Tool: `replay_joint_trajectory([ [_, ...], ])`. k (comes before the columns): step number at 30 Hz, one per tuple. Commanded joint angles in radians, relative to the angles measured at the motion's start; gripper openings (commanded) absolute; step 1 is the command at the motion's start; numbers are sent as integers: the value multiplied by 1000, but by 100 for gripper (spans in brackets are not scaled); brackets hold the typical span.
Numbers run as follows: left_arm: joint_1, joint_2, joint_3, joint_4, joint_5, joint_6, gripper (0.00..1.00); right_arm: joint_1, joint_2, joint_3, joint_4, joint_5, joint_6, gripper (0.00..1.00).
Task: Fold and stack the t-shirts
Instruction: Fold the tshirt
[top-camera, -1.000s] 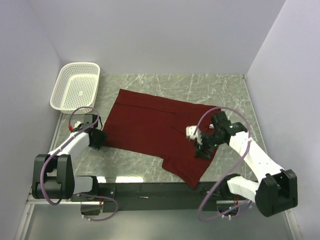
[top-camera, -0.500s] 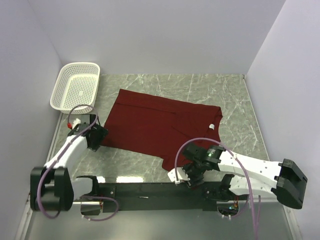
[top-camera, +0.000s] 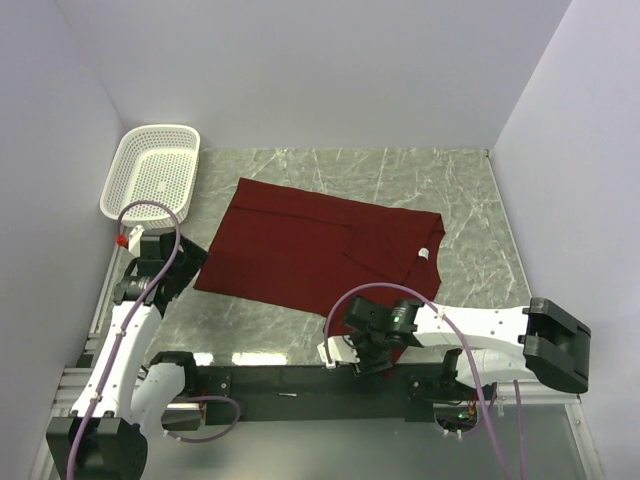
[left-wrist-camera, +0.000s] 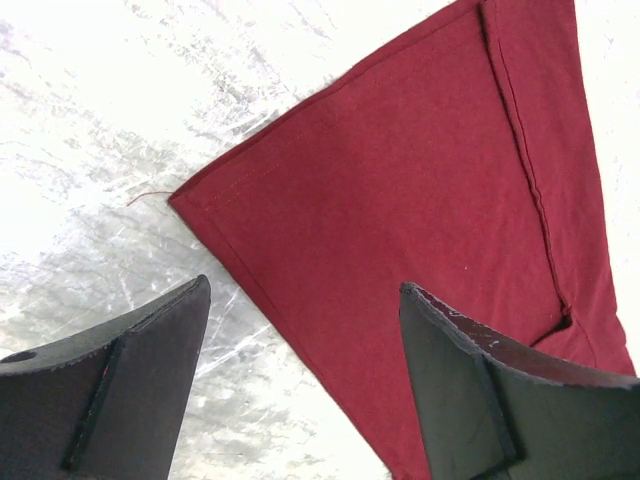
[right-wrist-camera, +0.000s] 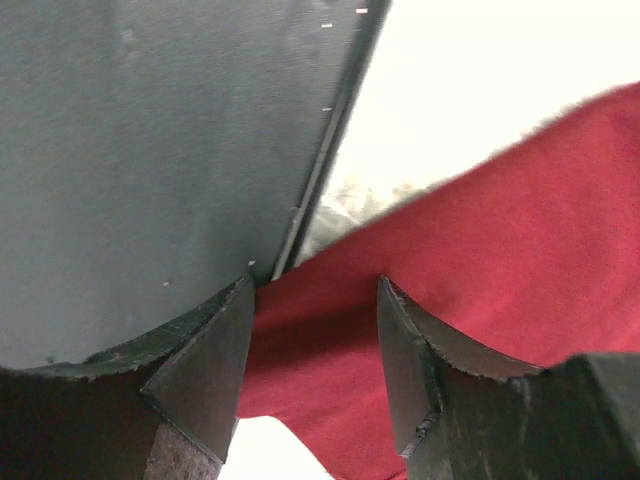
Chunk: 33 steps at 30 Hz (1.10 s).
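The maroon t-shirt lies spread flat on the marble table, its white neck label at the right. My left gripper is open and empty beside the shirt's left near corner. In the left wrist view that corner lies ahead of the open gripper. My right gripper is at the table's near edge over the shirt's near flap. In the right wrist view it is open, with the red cloth lying between and under its fingertips.
A white mesh basket stands at the back left corner of the table. The table's dark front edge and the grey frame below it run just beside my right gripper. Walls close in the left, back and right.
My right arm has swung from the shirt's right side down and left to the table's near edge. My left arm has drawn back a little from the shirt's left corner.
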Motion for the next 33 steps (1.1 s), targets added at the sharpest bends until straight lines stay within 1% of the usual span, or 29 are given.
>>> replay_joint_trajectory([
  [1,2,-26,37,-39,-16,45,82,1,-34,28,48,53,59,59],
  [4,2,-40,21,-34,-8,42,82,-13,-53,30,35,52,71,59],
  [7,2,-48,14,-23,9,39,82,-13,-37,24,27,44,73,57],
  [9,2,-49,9,-20,12,39,82,-15,-19,30,27,46,73,54],
  [10,2,-52,11,-23,14,39,82,-13,-2,34,27,37,77,51],
  [13,0,-62,12,-23,15,45,82,-15,24,45,22,21,78,46],
  [15,2,-63,11,-16,18,47,82,-13,36,48,22,21,81,44],
  [17,2,-63,11,-14,23,50,82,-15,41,48,24,23,81,39],
  [18,2,-60,11,-14,24,53,82,-13,45,51,22,24,82,34],
  [19,2,-56,12,-13,29,58,82,-16,44,53,22,29,84,24],
  [21,2,-56,12,-7,43,68,84,-22,26,62,16,32,84,15],
  [22,2,-63,12,12,76,87,85,-42,12,68,12,27,76,8],
  [24,2,-79,3,30,104,104,88,-85,-39,105,-33,-14,55,3],
  [25,2,-98,-2,38,110,111,89,-113,-57,123,-57,-37,6,2],
  [26,2,-109,-6,53,124,114,90,-184,-77,157,-105,-61,-17,1],
  [28,2,-131,-18,69,136,121,91,-261,-126,186,-125,-75,-59,1],
  [29,2,-135,-22,78,144,121,91,-342,-137,212,-113,-66,-61,0],
  [31,2,-137,-25,81,147,122,92,-441,-130,240,-93,-30,-45,0],
  [32,3,-134,-25,81,147,122,92,-482,-119,258,-46,-4,-28,4],
  [33,2,-132,-23,78,147,125,92,-566,-91,263,-4,42,1,12],
])
